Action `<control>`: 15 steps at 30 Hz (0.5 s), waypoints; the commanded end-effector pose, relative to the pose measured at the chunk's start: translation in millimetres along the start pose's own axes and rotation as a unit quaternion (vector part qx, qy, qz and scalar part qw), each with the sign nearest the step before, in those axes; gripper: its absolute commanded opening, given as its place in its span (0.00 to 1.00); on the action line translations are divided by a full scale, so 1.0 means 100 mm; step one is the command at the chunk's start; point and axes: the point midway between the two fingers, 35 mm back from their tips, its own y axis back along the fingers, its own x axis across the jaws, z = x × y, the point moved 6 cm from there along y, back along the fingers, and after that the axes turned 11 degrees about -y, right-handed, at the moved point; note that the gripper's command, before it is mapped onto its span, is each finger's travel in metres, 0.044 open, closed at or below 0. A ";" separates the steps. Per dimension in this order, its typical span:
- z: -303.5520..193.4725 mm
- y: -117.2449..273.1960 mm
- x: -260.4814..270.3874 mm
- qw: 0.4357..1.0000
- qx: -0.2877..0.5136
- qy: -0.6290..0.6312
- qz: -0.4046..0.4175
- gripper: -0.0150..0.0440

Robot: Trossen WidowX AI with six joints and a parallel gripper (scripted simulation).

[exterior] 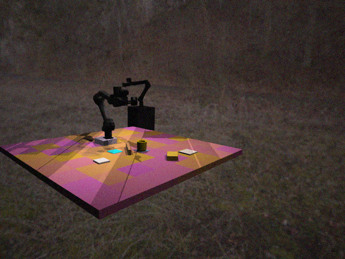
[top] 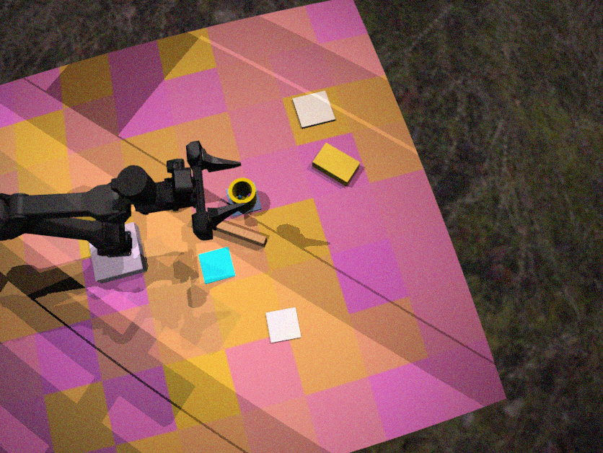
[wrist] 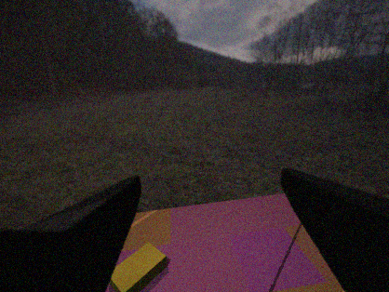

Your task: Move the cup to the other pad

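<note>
The jaws (top: 243, 184) (exterior: 135, 100) are spread above the yellow cup (top: 241, 190) (exterior: 141, 146), which is carried upright by the blue pad (top: 254, 206) (exterior: 146, 151).

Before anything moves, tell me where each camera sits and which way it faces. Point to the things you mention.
Top: high over the table (top: 453, 341) (exterior: 167, 178), facing down; the arm (top: 63, 202) (exterior: 102, 110) and open pincer (top: 243, 185) (exterior: 135, 101) (wrist: 209, 179) show.
Exterior: off beyond a table corner, facing the arm, which shows with its pincer.
Wrist: on the arm, looking out past both fingers across the table to the field.
Top and exterior share the yellow cup (top: 241, 190) (exterior: 141, 146).
</note>
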 end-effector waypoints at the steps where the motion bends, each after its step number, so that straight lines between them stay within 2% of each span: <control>1: -0.01 -0.02 0.00 1.000 0.007 -0.008 0.000 0.89; 5: -0.33 -0.30 0.09 0.977 0.144 -0.157 -0.027 0.71; 9: -0.76 -0.52 0.21 0.898 0.291 -0.309 -0.112 0.54; 15: -1.36 -0.58 0.42 0.713 0.429 -0.447 -0.328 0.54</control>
